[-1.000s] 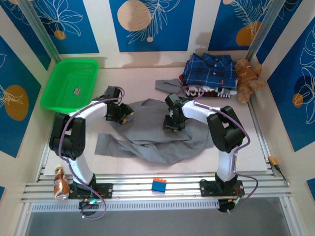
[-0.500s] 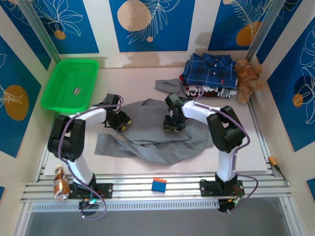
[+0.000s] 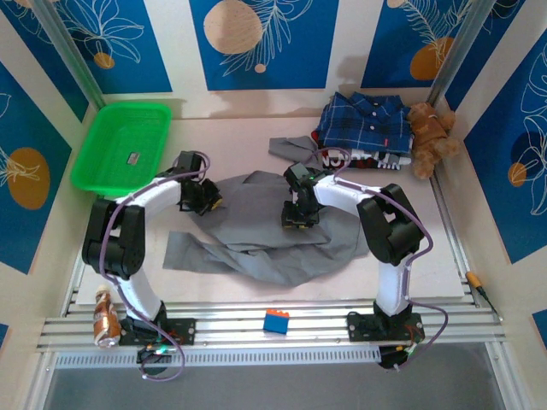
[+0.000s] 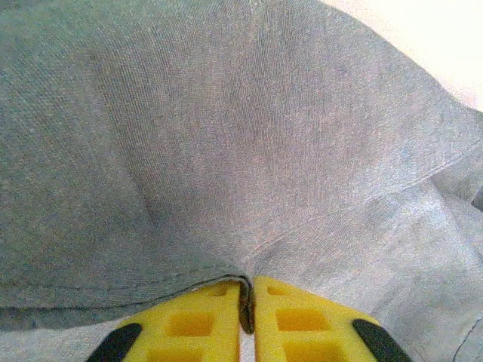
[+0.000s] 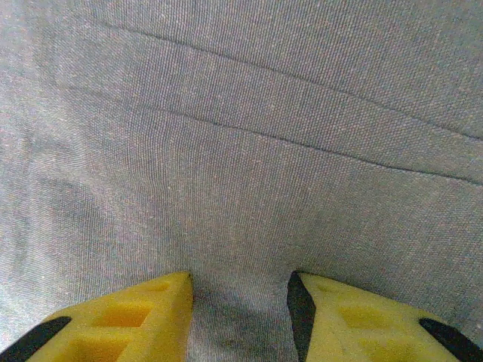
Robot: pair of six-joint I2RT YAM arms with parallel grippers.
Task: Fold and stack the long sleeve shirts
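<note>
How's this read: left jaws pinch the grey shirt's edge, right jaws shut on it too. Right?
One slip. The right gripper has its jaws open over the grey shirt, per the right wrist view. The left gripper does pinch the shirt's edge.

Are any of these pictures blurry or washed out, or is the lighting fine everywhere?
Top external: evenly lit, sharp across the grey shirt. Left wrist: weave crisp, bare table corner washed out pale. Right wrist: weave crisp, yellow fingers slightly soft.
</note>
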